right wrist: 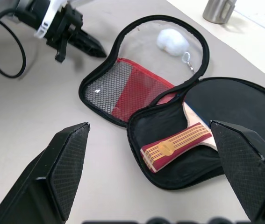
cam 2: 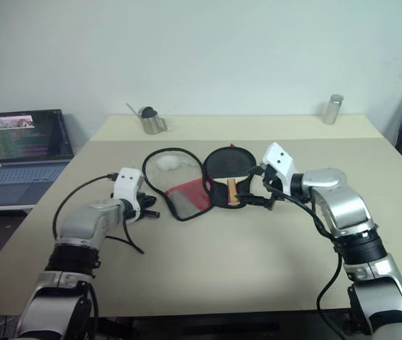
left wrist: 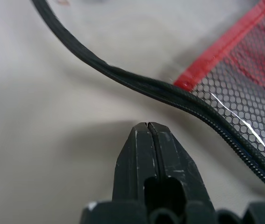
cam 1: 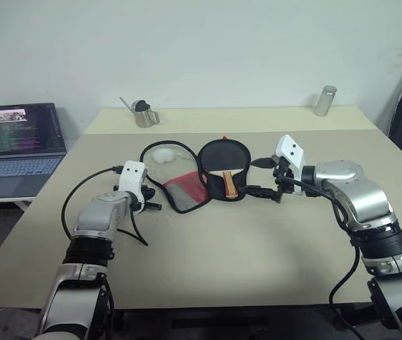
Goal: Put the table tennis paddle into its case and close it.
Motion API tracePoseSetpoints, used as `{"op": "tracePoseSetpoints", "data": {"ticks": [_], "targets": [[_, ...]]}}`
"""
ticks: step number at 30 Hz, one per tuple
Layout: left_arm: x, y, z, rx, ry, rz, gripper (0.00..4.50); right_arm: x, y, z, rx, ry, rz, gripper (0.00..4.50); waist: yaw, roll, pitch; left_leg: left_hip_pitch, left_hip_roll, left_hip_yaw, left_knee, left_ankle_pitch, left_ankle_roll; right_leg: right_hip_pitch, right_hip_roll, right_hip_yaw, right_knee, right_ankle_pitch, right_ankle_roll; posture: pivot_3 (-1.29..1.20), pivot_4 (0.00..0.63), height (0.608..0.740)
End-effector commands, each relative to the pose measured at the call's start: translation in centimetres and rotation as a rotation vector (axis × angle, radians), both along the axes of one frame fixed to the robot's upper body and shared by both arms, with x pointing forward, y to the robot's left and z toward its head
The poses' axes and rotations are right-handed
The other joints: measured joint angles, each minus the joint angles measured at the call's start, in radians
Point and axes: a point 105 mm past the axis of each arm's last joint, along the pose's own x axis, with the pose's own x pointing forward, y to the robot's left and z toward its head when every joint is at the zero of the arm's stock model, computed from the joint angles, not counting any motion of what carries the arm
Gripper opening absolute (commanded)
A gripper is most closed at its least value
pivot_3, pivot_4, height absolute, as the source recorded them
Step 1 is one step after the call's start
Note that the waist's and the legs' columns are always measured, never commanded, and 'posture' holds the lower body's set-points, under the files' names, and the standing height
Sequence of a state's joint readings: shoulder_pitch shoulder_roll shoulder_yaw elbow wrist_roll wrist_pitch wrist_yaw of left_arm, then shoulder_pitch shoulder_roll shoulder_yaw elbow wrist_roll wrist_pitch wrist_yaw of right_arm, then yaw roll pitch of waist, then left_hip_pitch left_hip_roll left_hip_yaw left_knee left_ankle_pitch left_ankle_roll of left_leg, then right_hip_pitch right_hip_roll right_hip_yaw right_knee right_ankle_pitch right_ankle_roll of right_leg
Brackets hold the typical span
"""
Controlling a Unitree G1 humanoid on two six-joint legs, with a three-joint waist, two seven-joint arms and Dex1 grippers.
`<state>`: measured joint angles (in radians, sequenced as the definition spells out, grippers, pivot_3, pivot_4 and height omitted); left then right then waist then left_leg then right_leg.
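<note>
Left tool [cam 1: 151,206]: fingers pressed together with nothing between them, tips low over the surface [cam 1: 257,255], just short of the case [right wrist: 169,116] edge. Zipper cord and mesh pocket [left wrist: 244,98] directly ahead of the tips, apart from them; no contact visible.

Right tool [cam 1: 263,177]: fingers spread wide, empty, pointed across at the case from its far side, near the handle end.

Case lying open flat between the two tools. Lid flap folded out toward the left tool, mesh pocket and red panel facing up. White pompom [right wrist: 173,40] resting inside the flap's clear window area, beyond the left tool.

Table tennis paddle [right wrist: 202,126] already seated in the base half nearest the right tool, black face covered partly by the case wall, wooden handle lying toward the open rim. First half of the task judged done; folding and zipping outstanding.

Risks noted:
- Closed left tool likely to slide under or shove the flap rather than catch it; whole case could skate toward the right tool, being soft and light.
- Flap, if lifted by the zipper cord alone, prone to sag or fold on itself.
- Pompom liable to be trapped in the zipper line on closing.
- Handle close to the rim; possible snag against the zipper teeth if the paddle shifts.
</note>
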<state>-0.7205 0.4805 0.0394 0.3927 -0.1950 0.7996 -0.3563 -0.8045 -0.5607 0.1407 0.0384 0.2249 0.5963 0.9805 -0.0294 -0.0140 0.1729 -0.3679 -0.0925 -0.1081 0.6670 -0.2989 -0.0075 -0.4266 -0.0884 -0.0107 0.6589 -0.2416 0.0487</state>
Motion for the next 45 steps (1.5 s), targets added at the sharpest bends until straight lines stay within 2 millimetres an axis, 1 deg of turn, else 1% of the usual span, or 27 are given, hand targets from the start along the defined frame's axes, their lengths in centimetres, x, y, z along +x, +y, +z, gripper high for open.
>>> {"op": "tracePoseSetpoints", "data": {"ticks": [1, 3, 6, 8, 9, 11, 14, 15, 16, 17, 18, 20, 22, 23, 24, 26, 28, 29, 31, 33, 34, 39, 41, 45], "targets": [[0.7, -1.7, 1.9, 0.003, -0.076, -0.052, 0.02, -0.3, -0.2, 1.9, 0.028, -0.067, -0.008, 4.5, 0.0, 0.0, 0.0, 0.0, 0.0, 0.0, 0.0, 0.0, 0.0, 0.0, 0.0, 0.0, 0.0, 0.0, 0.0, 0.0, 0.15, 0.74], [1.1, -2.4, 2.6, -0.011, -0.122, -0.061, 0.02, -0.1, -0.5, 2.2, 0.029, -0.079, -0.027, 4.5, 0.001, 0.0, 0.0, 0.0, 0.0, 0.0, 0.0, 0.0, 0.0, 0.0, 0.0, 0.0, 0.0, 0.0, 0.0, 0.0, 0.15, 0.74], [1.5, -4.1, 4.9, -0.039, -0.259, -0.112, 0.02, 0.2, -1.1, 2.9, 0.037, -0.103, -0.06, 4.5, 0.002, 0.0, 0.0, 0.0, 0.0, 0.0, 0.0, 0.0, 0.0, 0.0, 0.0, 0.0, 0.0, 0.0, 0.0, 0.0, 0.15, 0.74], [1.6, -5.1, 6.0, -0.053, -0.327, -0.145, 0.02, 0.3, -1.3, 3.3, 0.046, -0.113, -0.077, 4.5, 0.002, 0.0, 0.0, 0.0, 0.0, 0.0, 0.001, 0.0, 0.0, 0.0, 0.0, 0.0, 0.0, 0.0, 0.0, 0.0, 0.15, 0.74], [1.6, -6.2, 7.0, -0.1, -0.373, -0.158, 0.02, 0.4, -1.6, 3.5, 0.055, -0.12, -0.092, 4.5, 0.003, -0.001, 0.0, 0.0, 0.0, 0.0, 0.001, 0.0, 0.0, 0.0, 0.0, 0.0, 0.0, 0.0, 0.0, 0.0, 0.15, 0.74], [1.5, -9.2, 9.2, -0.16, -0.453, -0.226, 0.02, 0.6, -2.2, 4.0, 0.072, -0.132, -0.122, 4.5, 0.007, -0.001, 0.0, -0.001, 0.0, 0.0, 0.001, 0.0, 0.0, 0.0, -0.001, -0.001, -0.001, 0.0, 0.0, 0.0, 0.15, 0.74], [0.9, -11.8, 10.4, -0.208, -0.492, -0.308, 0.02, 0.6, -2.5, 4.3, 0.078, -0.139, -0.138, 4.5, 0.011, -0.001, 0.001, -0.003, 0.0, -0.001, 0.003, 0.0, 0.0, 0.0, -0.001, -0.001, -0.001, 0.0, 0.0, 0.0, 0.15, 0.74], [0.8, -13.9, 10.8, -0.25, -0.495, -0.345, 0.02, 0.6, -2.8, 4.6, 0.082, -0.148, -0.152, 4.5, 0.01, -0.001, 0.001, -0.003, 0.0, -0.001, 0.004, 0.0, 0.0, 0.0, -0.001, -0.001, -0.001, 0.0, 0.0, 0.0, 0.15, 0.74], [0.8, -15.7, 11.1, -0.269, -0.498, -0.371, 0.02, 0.5, -3.0, 4.8, 0.085, -0.155, -0.164, 4.5, 0.012, -0.001, 0.001, -0.003, 0.0, 0.0, 0.004, 0.0, 0.0, 0.0, -0.001, -0.001, -0.001, 0.0, 0.0, 0.0, 0.15, 0.74], [1.1, -16.9, 11.1, -0.274, -0.501, -0.363, 0.02, 0.5, -3.2, 5.0, 0.087, -0.162, -0.175, 4.5, 0.015, -0.001, 0.001, -0.004, 0.0, -0.001, 0.004, 0.0, 0.0, 0.0, -0.001, -0.001, 0.0, 0.0, 0.0, 0.0, 0.15, 0.74], [1.6, -17.7, 10.9, -0.271, -0.493, -0.329, 0.02, 0.4, -3.4, 5.1, 0.088, -0.167, -0.184, 4.5, 0.021, -0.001, 0.001, -0.004, 0.0, -0.001, 0.005, 0.0, 0.0, 0.0, -0.001, -0.002, 0.0, 0.0, 0.0, 0.0, 0.15, 0.74], [2.9, -18.4, 9.9, -0.21, -0.471, -0.225, 0.02, 0.3, -3.6, 5.4, 0.095, -0.173, -0.203, 4.5, 0.027, -0.002, 0.001, -0.006, -0.001, -0.002, 0.009, 0.0, 0.0, 0.0, -0.001, -0.003, 0.0, 0.0, 0.001, 0.0, 0.15, 0.74], [3.6, -18.9, 9.8, -0.183, -0.479, -0.182, 0.02, 0.2, -3.9, 5.4, 0.107, -0.168, -0.226, 4.5, 0.025, -0.002, 0.001, -0.006, -0.001, -0.001, 0.009, 0.0, 0.0, 0.0, 0.0, -0.002, 0.0, 0.001, 0.002, 0.0, 0.15, 0.74], [3.7, -19.0, 10.1, -0.188, -0.49, -0.179, 0.02, 0.1, -4.0, 5.4, 0.115, -0.162, -0.236, 4.5, 0.023, -0.002, 0.001, -0.006, -0.001, 0.0, 0.009, 0.0, 0.0, 0.0, 0.0, -0.001, 0.001, 0.001, 0.002, 0.0, 0.15, 0.74], [3.8, -18.9, 10.6, -0.199, -0.508, -0.183, 0.02, 0.1, -4.2, 5.4, 0.131, -0.148, -0.253, 4.5, 0.022, -0.002, 0.001, -0.006, 0.0, 0.0, 0.009, 0.0, 0.0, 0.0, 0.0, -0.001, 0.002, 0.001, 0.002, 0.0, 0.15, 0.74], [3.9, -17.7, 11.7, -0.232, -0.538, -0.199, 0.02, 0.3, -4.7, 5.2, 0.212, -0.09, -0.314, 4.5, 0.022, -0.002, 0.001, -0.006, 0.0, 0.0, 0.009, 0.0, 0.0, -0.001, 0.0, -0.001, 0.003, 0.001, 0.002, 0.0, 0.15, 0.74], [3.3, -16.7, 12.3, -0.229, -0.556, -0.284, 0.02, 1.1, -5.2, 4.7, 0.32, -0.003, -0.394, 4.5, 0.019, -0.002, 0.001, -0.008, 0.0, 0.001, 0.01, 0.0, 0.0, -0.004, 0.0, 0.0, 0.004, 0.002, 0.002, 0.0, 0.15, 0.74], [3.1, -16.5, 12.4, -0.22, -0.559, -0.319, 0.02, 1.3, -5.3, 4.5, 0.35, 0.027, -0.42, 4.5, 0.019, -0.002, 0.001, -0.009, 0.0, 0.001, 0.01, 0.0, 0.0, -0.006, 0.0, 0.0, 0.005, 0.002, 0.002, 0.0, 0.15, 0.74], [1.4, -15.1, 12.5, -0.204, -0.537, -0.47, 0.02, 2.9, -5.7, 2.6, 0.464, 0.179, -0.558, 4.5, 0.01, -0.001, 0.0, -0.013, 0.0, 0.001, 0.012, 0.0, 0.0, -0.011, 0.0, 0.0, 0.006, 0.002, 0.001, 0.0, 0.15, 0.74], [0.0, -12.7, 12.5, -0.238, -0.481, -0.521, 0.38, 4.1, -5.4, 0.1, 0.56, 0.352, -0.669, 4.5, 0.003, -0.001, 0.0, -0.014, 0.0, 0.001, 0.011, 0.0, 0.0, -0.012, 0.0, 0.001, 0.006, 0.002, 0.001, 0.0, 0.15, 0.74], [-0.4, -11.6, 12.5, -0.233, -0.466, -0.521, 0.61, 4.3, -5.2, -0.7, 0.579, 0.397, -0.695, 4.5, -0.001, -0.001, 0.0, -0.014, 0.0, 0.001, 0.011, 0.0, 0.0, -0.012, 0.0, 0.001, 0.006, 0.002, 0.001, 0.0, 0.15, 0.74], [-2.8, -7.0, 10.6, -0.163, -0.377, -0.558, 2.31, 5.0, -3.1, -3.4, 0.68, 0.59, -0.729, 4.5, -0.004, 0.0, 0.0, -0.015, -0.001, 0.0, 0.011, 0.0, 0.0, -0.014, 0.0, 0.002, 0.007, 0.002, 0.001, 0.0, 0.15, 0.74], [-3.9, -5.6, 9.9, -0.146, -0.338, -0.568, 3.06, 5.2, -2.6, -4.1, 0.709, 0.646, -0.734, 4.5, -0.006, 0.0, 0.0, -0.015, -0.001, 0.001, 0.011, 0.0, 0.0, -0.014, 0.0, 0.002, 0.007, 0.002, 0.001, 0.0, 0.15, 0.74], [-5.4, -3.8, 9.0, -0.143, -0.291, -0.554, 4.47, 5.2, -1.3, -4.8, 0.748, 0.732, -0.699, 4.5, -0.004, 0.0, 0.0, -0.015, -0.001, 0.0, 0.011, 0.0, 0.0, -0.014, 0.0, 0.001, 0.007, 0.002, 0.001, 0.0, 0.15, 0.74]]}}
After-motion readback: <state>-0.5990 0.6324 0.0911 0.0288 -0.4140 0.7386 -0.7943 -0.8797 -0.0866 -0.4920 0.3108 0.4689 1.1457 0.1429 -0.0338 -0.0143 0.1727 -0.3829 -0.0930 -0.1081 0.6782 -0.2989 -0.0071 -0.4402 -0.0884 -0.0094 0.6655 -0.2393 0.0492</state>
